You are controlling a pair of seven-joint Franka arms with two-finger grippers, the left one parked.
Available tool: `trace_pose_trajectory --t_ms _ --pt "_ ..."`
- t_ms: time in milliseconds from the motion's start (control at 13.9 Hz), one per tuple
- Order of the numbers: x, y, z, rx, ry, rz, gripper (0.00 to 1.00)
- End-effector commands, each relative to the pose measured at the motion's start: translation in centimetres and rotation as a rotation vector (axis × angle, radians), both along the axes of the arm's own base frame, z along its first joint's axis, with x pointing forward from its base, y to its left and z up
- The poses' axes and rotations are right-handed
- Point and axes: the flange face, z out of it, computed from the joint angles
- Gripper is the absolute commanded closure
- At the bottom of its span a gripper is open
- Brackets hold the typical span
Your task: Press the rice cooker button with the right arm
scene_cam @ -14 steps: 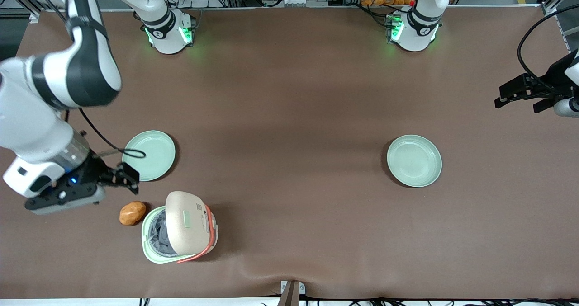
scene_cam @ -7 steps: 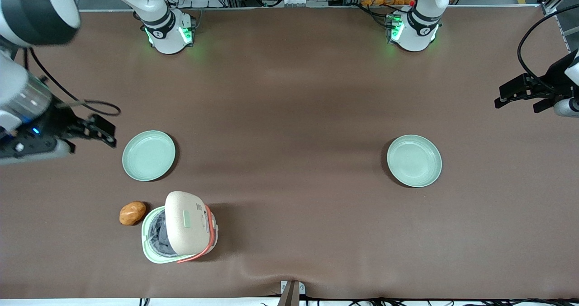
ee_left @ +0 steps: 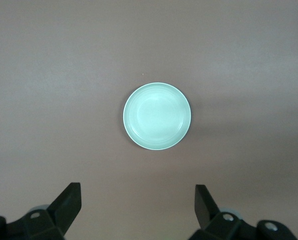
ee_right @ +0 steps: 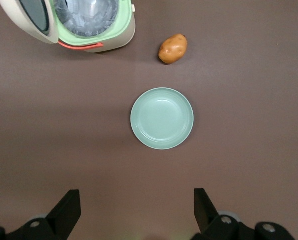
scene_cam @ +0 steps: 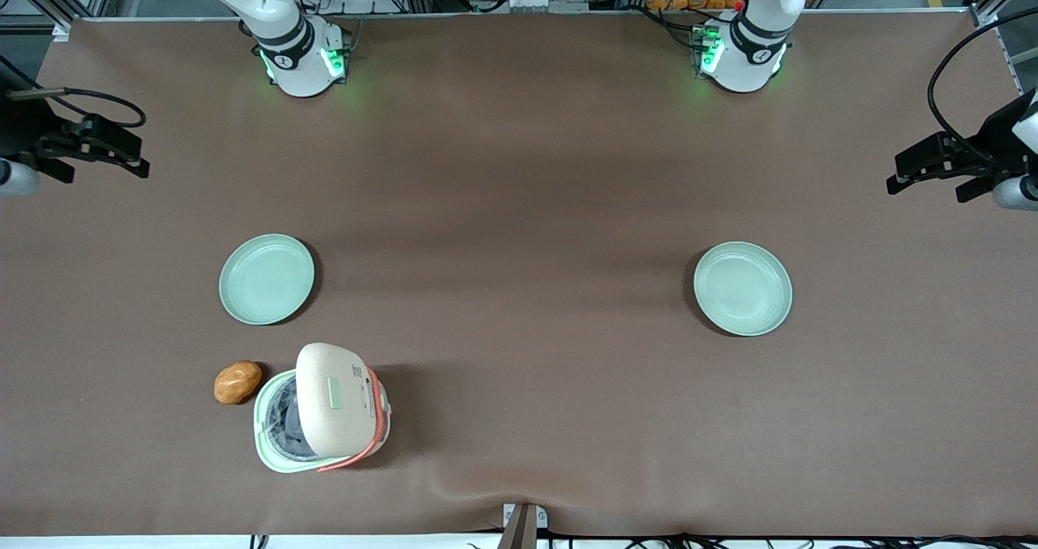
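Brown surface (scene_cam: 519, 168) carries the rice cooker (scene_cam: 322, 419), lid raised, beside a potato (scene_cam: 237, 382) and plate (scene_cam: 266, 279), while the tool (ee_right: 136, 212), fingers spread and empty, hangs off to one side of that plate.

The pincer (ee_right: 133, 212) is hovering above the brown table (ee_right: 249, 150) with its two dark fingers (ee_right: 68, 207) standing wide apart. A pale green plate (ee_right: 162, 118) is lying between the pincer and the rice cooker (ee_right: 71, 25). The cooker's lid is standing open, exposing the inner pot. A potato (ee_right: 173, 48) is resting beside the cooker, not touching it.
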Motion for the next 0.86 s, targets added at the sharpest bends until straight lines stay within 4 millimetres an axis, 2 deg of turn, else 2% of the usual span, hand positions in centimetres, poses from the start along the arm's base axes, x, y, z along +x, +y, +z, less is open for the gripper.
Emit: trace_pose_trajectory --t_ms 0,216,504,792 --pt "-0.5 -1.2 -0.2 0.008 0.004 -0.021 0.0" --pt "-1.3 -1.6 0.0 0.01 0.016 -0.028 0.0" --pt "-1.0 -4.1 -1.5 0.013 0.033 -0.037 0.0" --pt "-1.2 -4.2 -1.6 0.013 0.042 -0.036 0.0"
